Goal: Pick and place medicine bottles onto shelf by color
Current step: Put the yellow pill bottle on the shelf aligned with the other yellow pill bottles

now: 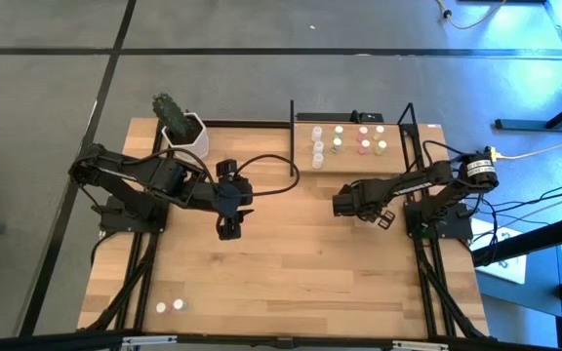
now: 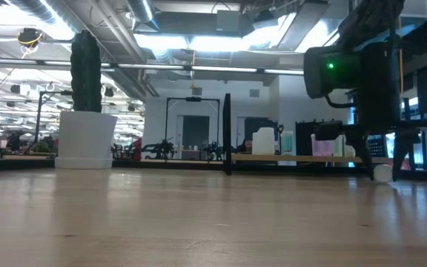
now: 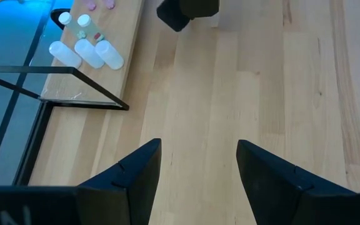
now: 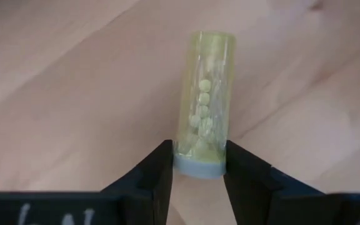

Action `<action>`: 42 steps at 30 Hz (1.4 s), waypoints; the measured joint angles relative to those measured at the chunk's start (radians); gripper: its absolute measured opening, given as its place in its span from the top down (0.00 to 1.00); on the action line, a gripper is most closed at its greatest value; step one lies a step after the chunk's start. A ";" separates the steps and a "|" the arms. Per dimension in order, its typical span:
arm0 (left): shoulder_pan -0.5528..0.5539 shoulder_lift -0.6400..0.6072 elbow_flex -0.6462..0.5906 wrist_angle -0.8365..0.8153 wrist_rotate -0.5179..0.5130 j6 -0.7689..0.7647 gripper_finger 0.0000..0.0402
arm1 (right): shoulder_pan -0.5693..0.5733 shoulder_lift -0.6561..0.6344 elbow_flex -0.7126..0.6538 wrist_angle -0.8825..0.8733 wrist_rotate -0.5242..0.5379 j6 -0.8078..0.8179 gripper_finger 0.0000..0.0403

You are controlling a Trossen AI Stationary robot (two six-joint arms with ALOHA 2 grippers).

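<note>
- Right gripper (image 4: pixel 197 164): the jaws stand narrow, one finger (image 4: pixel 152 172) on each side of the capped end of a yellow bottle (image 4: pixel 205 100). Both inner faces appear to touch the bottle's pale cap; the grip looks closed on it.
- The yellow bottle is a clear yellowish tube with small round pills visible inside. It extends forward from the fingers above the wooden tabletop (image 4: pixel 61 94). Whether its far end rests on the wood cannot be told.
- In the high view the right gripper (image 1: pixel 344 203) sits over the tabletop just in front of the shelf (image 1: pixel 349 161), near the shelf's front edge.
- Left gripper (image 3: pixel 199 165): the jaws stand wide apart, with bare tabletop showing between the two fingers. It holds nothing and touches nothing.
- In the high view the left gripper (image 1: pixel 229 226) hangs over the tabletop, well apart from the shelf, on the side of the shelf's white-capped end.
- The shelf carries the medicine bottles (image 1: pixel 349 141) in small groups: white ones at one end, then green, pink and pale ones along the board.
- Two white bottles (image 1: pixel 170 306) stand on the tabletop far from the shelf, near the table's front edge on the left arm's side.
- A white plant pot (image 1: pixel 185 132) with a green cactus stands beside the shelf, at the table's back edge.
</note>
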 joint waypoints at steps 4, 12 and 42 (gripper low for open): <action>0.000 0.000 0.000 0.000 0.000 0.000 0.50 | 0.000 0.000 0.031 -0.019 -0.092 -0.218 0.69; 0.000 0.000 0.000 0.000 0.000 0.000 0.50 | 0.014 0.000 0.079 -0.059 -0.225 -0.543 0.69; 0.000 0.000 0.000 0.000 0.000 0.000 0.50 | 0.025 0.000 0.085 -0.263 -0.982 -1.107 0.68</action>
